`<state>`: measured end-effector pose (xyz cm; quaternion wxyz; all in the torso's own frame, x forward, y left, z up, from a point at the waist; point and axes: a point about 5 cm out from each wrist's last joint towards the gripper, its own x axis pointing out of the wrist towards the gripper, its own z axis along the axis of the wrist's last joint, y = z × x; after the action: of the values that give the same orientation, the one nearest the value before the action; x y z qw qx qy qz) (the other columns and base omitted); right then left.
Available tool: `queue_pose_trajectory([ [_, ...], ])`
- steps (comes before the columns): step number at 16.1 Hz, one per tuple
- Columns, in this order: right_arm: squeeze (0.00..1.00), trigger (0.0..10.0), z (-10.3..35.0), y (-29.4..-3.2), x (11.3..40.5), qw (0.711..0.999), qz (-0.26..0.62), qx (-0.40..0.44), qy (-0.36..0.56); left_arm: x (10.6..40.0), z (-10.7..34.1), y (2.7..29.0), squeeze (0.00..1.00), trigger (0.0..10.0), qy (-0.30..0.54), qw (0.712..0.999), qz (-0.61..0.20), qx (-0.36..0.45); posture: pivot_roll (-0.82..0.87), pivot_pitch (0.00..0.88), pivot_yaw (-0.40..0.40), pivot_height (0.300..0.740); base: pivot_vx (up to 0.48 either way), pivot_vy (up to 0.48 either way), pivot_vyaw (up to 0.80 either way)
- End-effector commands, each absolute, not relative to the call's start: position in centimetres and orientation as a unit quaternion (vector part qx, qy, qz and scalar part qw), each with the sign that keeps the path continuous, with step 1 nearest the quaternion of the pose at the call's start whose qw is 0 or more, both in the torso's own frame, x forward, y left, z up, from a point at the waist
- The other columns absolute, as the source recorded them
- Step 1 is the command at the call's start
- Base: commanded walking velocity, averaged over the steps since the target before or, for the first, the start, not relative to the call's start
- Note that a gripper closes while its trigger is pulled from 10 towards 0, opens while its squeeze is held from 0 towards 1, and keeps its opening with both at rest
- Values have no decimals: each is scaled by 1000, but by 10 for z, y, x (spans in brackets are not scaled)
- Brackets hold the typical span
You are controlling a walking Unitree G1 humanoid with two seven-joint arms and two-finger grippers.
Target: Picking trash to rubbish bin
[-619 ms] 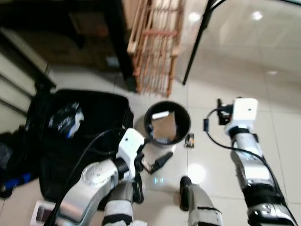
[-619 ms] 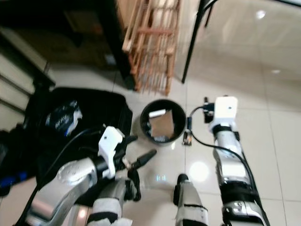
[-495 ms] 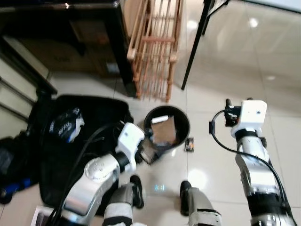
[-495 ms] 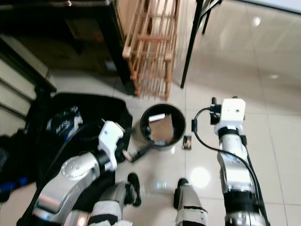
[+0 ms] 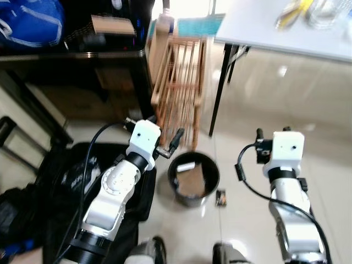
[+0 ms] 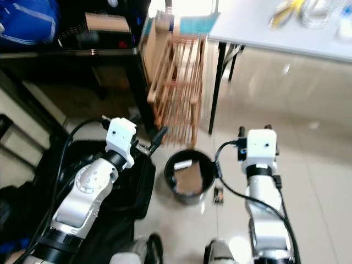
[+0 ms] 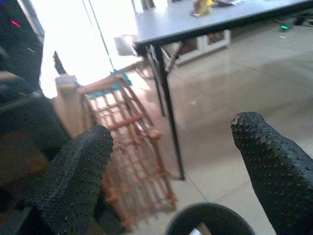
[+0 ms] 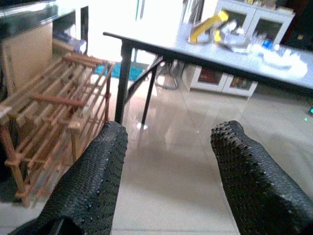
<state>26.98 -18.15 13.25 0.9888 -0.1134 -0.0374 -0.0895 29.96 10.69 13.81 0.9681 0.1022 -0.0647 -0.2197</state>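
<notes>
A round black rubbish bin [image 5: 192, 179] stands on the tiled floor, holding a brown cardboard piece [image 5: 191, 183] and a small white item. A small dark wrapper [image 5: 221, 198] lies on the floor just right of the bin. My left gripper [image 5: 169, 144] is raised above the bin's far left rim; in the left wrist view it [image 7: 171, 142] is open and empty, with the bin's rim [image 7: 210, 218] below it. My right gripper [image 8: 171, 132] is held up to the right of the bin, open, with nothing between its fingers [image 8: 98, 181].
A wooden rack [image 5: 179, 82] leans just behind the bin beside a dark shelf unit [image 5: 82, 66]. A white table [image 5: 286, 27] stands at the right rear, its black leg [image 5: 217, 93] near the rack. A black open bag [image 5: 71, 187] lies on the floor to the left.
The head camera has tilted up, bringing the table and shelf into view. My left gripper has risen from floor level beside the bin to above its rim. The right arm has lifted slightly.
</notes>
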Motion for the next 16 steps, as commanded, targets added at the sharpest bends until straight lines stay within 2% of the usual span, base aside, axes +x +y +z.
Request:
queue_pose_trajectory([
  [1, 0, 10000, 135, -179, 265, 989, -90, -108, -36, 300, 132, 116, 0, 10000, -63, 974, -190, 109, -48, 52, 77, 740, 0, 0, 0],
  [3, 0, 10000, 126, -170, 256, 992, -73, -100, -20, 297, 121, 117, 0, 10000, -57, 977, -175, 107, -60, 30, 74, 740, 0, 0, 0],
  [8, 0, 10000, 123, -172, 255, 992, -86, -96, -1, 308, 119, 112, 0, 10000, -55, 978, -178, 91, -86, 6, 56, 740, 0, -49, 0],
  [16, 0, 10000, 127, -175, 264, 992, -83, -100, -4, 310, 113, 105, 0, 10000, -50, 979, -185, 71, -88, 0, 43, 740, 0, -480, 0],
])
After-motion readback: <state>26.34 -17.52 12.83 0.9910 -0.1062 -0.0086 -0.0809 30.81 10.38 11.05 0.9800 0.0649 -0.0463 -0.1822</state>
